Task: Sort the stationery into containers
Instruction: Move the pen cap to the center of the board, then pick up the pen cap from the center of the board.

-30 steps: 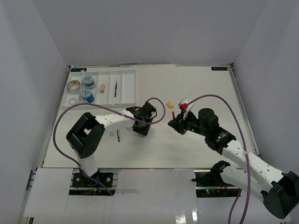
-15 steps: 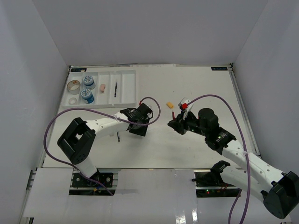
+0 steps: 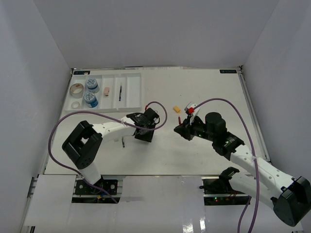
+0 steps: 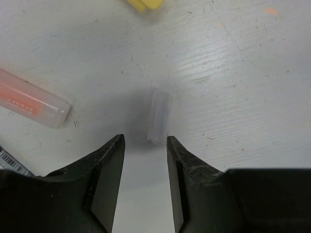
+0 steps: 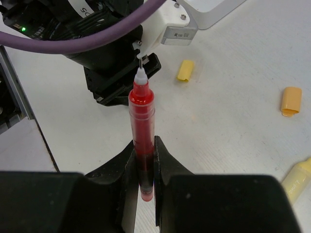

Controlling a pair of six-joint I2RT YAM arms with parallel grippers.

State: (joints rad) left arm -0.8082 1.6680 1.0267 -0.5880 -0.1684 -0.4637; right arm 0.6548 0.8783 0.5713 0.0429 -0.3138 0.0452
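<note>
- Left wrist view gives us the left gripper [image 4: 145,141] with its fingers spread and nothing between them. A small clear cap [image 4: 159,116] lies flat on the table [image 4: 243,73] just ahead of the fingertips, not yet inside the gap.
- We read that low, nose-down stance as lining up on the cap, so the fingers can close across its narrow sides.
- To the left of the cap, and apart from it, lies a clear tube with an orange label [image 4: 31,99].
- Our right gripper [image 5: 144,143] is clamped on a red pen [image 5: 141,121]. It grips the lower barrel, so the bare tip points out toward the left arm's wrist. We judge the pen is offered that way to receive a cap.
- Beyond the pen, a yellow cap [image 5: 185,70] and an orange cap [image 5: 290,101] lie loose on the table.
- In the top external view the white tray [image 3: 131,77] sits at the far left, well apart from both grippers. It already holds a tape roll [image 3: 76,90], two blue-white tubs [image 3: 91,83], a pink eraser [image 3: 106,90] and a dark pen [image 3: 120,93], apparently grouped by kind.
- The red pen is held over the middle of the table, so capping it and carrying it to the tray remain to be done, as we judge it.
</note>
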